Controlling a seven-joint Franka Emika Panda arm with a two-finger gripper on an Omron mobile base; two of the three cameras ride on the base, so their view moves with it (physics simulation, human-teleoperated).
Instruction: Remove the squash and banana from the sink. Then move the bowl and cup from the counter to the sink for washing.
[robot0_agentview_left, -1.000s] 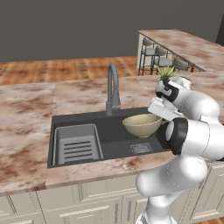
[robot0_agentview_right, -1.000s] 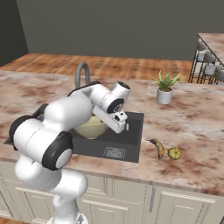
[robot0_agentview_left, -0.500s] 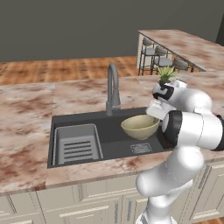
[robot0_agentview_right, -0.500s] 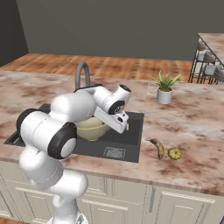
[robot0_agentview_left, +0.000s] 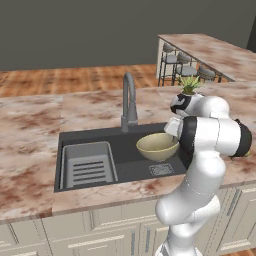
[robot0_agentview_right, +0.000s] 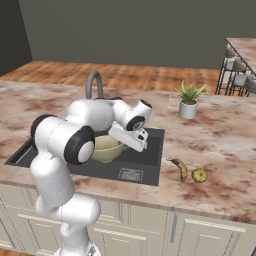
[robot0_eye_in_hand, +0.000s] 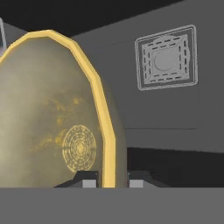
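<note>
Surface (robot0_agentview_right: 220, 145) of mottled pink stone runs wide around the sink (robot0_agentview_left: 90, 137), whose ribbed tray (robot0_agentview_left: 89, 165) sits in the left part of the basin and whose faucet (robot0_agentview_left: 128, 102) stands at the far edge. Compared with a second ago, the arm has settled slightly lower over the right part of the basin, and the bowl (robot0_agentview_left: 157, 146) has come down with it, now sitting low inside the sink near the drain grate (robot0_eye_in_hand: 166, 59). The pincer (robot0_eye_in_hand: 112, 178) is clenched on the bowl's rim, one fingertip on each side of the yellow edge, as the hand view shows. That suggests the bowl is about placed and release should come next. The banana (robot0_agentview_right: 180, 169) and the squash (robot0_agentview_right: 199, 175) already lie on the surface right of the sink, just beside each other, so that half looks done. The cup's whereabouts I cannot tell.
</note>
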